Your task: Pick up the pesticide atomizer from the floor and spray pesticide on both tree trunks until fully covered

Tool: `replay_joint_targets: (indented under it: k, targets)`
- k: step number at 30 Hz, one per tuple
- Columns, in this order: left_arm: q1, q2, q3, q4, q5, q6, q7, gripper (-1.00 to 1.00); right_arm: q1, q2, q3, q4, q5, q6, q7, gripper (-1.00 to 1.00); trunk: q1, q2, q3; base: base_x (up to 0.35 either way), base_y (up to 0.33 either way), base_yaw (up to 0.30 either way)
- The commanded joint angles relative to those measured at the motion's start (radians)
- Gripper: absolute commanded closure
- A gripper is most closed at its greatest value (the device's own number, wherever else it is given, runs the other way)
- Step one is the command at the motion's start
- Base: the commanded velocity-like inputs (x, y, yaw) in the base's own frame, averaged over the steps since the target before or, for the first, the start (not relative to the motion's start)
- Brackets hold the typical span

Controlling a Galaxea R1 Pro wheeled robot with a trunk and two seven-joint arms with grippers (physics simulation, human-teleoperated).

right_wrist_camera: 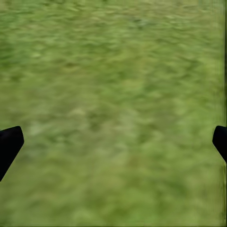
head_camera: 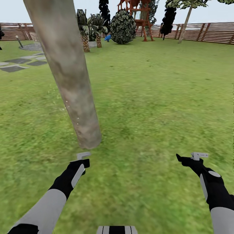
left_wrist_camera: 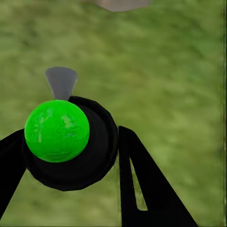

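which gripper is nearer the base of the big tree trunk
Left. The left gripper, holding the pesticide atomizer, sits just short of the tree trunk base. The right gripper is open over bare lawn, well off to the trunk's right.

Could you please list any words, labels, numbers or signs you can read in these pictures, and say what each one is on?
None: no text can be read.
The atomizer in the left tool bears just a plain green dot, no label.
The trunk, fence and play tower carry no lettering.
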Motion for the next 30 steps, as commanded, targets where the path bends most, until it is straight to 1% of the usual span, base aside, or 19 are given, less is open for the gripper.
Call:
replay_joint_targets:
  k: [1, 4, 8, 17, 20, 26, 30]
  targets:
    - [0.0, 0.0, 0.0, 0.0, 0.0, 0.0, 0.0, 1.0, 0.0, -0.001, 0.0, 0.0, 0.0, 0.0, 0.001, -1.0, 0.0, 0.0, 0.0, 0.086, -0.268, 0.0]
    - [0.0, 0.0, 0.0, 0.0, 0.0, -0.002, 0.0, 1.0, 0.0, -0.002, 0.0, -0.001, 0.0, 0.0, 0.001, -1.0, 0.0, 0.0, 0.0, 0.093, -0.268, 0.06]
    - [0.0, 0.0, 0.0, 0.0, 0.0, -0.002, 0.0, 1.0, 0.0, -0.001, 0.0, 0.001, 0.0, 0.0, 0.0, -1.0, 0.0, 0.0, 0.0, 0.095, -0.205, 0.24]
    - [0.0, 0.0, 0.001, 0.0, 0.0, -0.002, 0.0, 1.0, 0.0, -0.001, 0.0, 0.001, 0.001, 0.0, 0.0, -1.0, 0.0, 0.0, 0.0, 0.03, -0.02, 0.277]
    - [0.0, 0.0, 0.001, 0.0, 0.0, -0.002, 0.0, 1.0, 0.0, -0.001, 0.0, 0.001, 0.001, 0.0, 0.0, -1.0, 0.0, 0.0, 0.0, 0.187, -0.043, 0.278]
    - [0.0, -0.001, 0.0, 0.002, 0.0, -0.003, 0.0, 1.0, 0.0, -0.001, 0.001, 0.002, 0.002, 0.0, 0.0, -1.0, 0.0, 0.0, 0.0, 0.14, -0.227, 0.278]
    - [0.0, -0.009, 0.001, 0.002, 0.0, -0.003, 0.0, 1.0, 0.0, 0.0, 0.001, 0.002, 0.001, 0.0, 0.0, -1.0, 0.0, 0.0, 0.0, 0.013, -0.272, 0.278]
